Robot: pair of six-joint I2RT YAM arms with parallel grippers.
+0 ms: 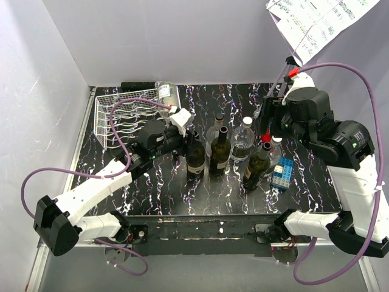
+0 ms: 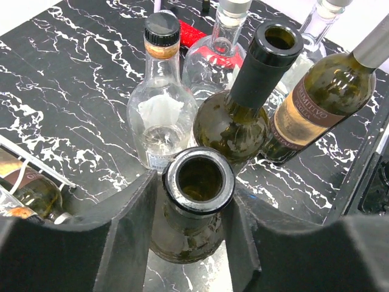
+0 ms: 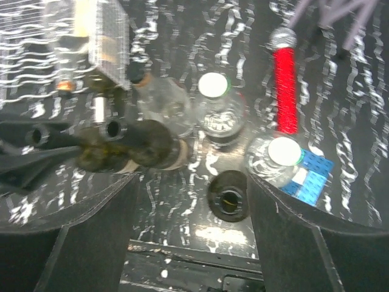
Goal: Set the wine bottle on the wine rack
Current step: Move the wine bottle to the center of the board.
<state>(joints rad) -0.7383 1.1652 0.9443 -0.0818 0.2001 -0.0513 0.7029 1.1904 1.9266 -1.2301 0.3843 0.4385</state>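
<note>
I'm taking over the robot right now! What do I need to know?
Left gripper: shut on the neck of a dark bottle, which stands on the table.
Right gripper: open, empty, above the other bottles.
Rack: back left; a clear bottle lies at its far corner.
Done: dark bottle gripped.
Left: lift it and lay it in a rack cradle.

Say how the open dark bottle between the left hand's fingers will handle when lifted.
The open dark bottle is smooth glass, so it may slip in a neck grip. It looks empty, so probably fairly light. A swing could tip the neighbouring bottles, which stand close.
</note>
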